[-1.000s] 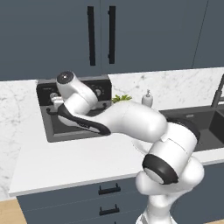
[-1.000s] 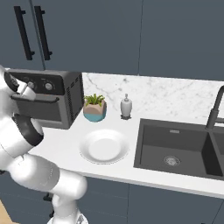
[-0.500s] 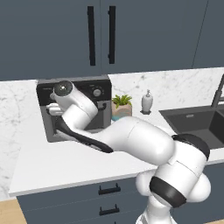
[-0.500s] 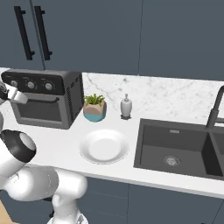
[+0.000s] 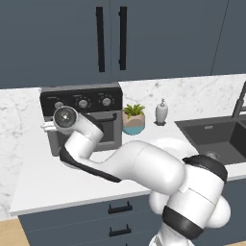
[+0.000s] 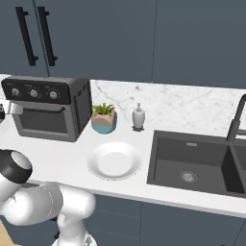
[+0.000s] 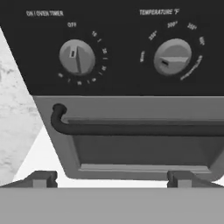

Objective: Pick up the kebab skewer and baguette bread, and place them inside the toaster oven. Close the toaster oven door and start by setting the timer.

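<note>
On the white surface [image 6: 62, 158] against the wall stands the toaster oven [image 6: 48, 114]. Its door [image 7: 140, 140] is shut, so what lies inside cannot be seen through the dark glass. A black bar handle [image 7: 131, 128] runs across the top of the door. Above it is a black panel with silver knobs. The left knob [image 7: 77, 57] is the timer and the next knob [image 7: 172, 57] is for heat.

Right in front of the oven hangs the end effector [image 7: 111, 178], its two fingers spread wide apart and holding nothing. It is close to the door but not touching it.

Beside the oven sits a little plant pot [image 6: 104, 120] with green leaves in it, then a small soap bottle [image 6: 138, 116]. A white plate [image 6: 114, 161] lies bare near the front edge. The dark sink [image 6: 192, 161] is off to the right.
</note>
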You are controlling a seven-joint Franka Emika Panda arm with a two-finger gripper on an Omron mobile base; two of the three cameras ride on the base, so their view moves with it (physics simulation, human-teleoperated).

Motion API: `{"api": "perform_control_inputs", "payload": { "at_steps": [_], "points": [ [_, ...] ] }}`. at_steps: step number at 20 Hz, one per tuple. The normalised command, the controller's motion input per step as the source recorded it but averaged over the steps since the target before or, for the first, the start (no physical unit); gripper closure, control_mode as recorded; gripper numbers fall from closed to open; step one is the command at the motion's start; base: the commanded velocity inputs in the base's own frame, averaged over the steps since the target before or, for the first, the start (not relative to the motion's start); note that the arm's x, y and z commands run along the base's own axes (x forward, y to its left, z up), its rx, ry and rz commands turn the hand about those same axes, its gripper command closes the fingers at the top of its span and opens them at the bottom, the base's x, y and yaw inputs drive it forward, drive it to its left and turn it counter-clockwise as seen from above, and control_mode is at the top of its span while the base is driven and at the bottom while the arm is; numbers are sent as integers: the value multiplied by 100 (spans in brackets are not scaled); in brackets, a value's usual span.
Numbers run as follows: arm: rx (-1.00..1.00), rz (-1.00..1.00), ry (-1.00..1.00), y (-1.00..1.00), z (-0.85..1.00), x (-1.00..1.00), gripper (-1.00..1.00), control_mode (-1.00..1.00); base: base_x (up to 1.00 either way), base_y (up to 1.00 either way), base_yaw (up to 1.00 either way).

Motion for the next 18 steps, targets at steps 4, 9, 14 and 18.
{"api": "perform_control_inputs", "payload": {
  "at_steps": [4, 9, 14, 18],
  "points": [
    [0, 10, -18, 33, 20, 6, -100, -100, 0, 0, 0],
    [-3, 7, -28, 21, 37, -14, -100, -100, 0, 0, 0],
    [-3, 1, -38, 9, 41, -44, -100, -100, 0, 0, 0],
    [0, 0, -20, 0, 18, -32, -100, -100, 0, 0, 0]
  ]
}}
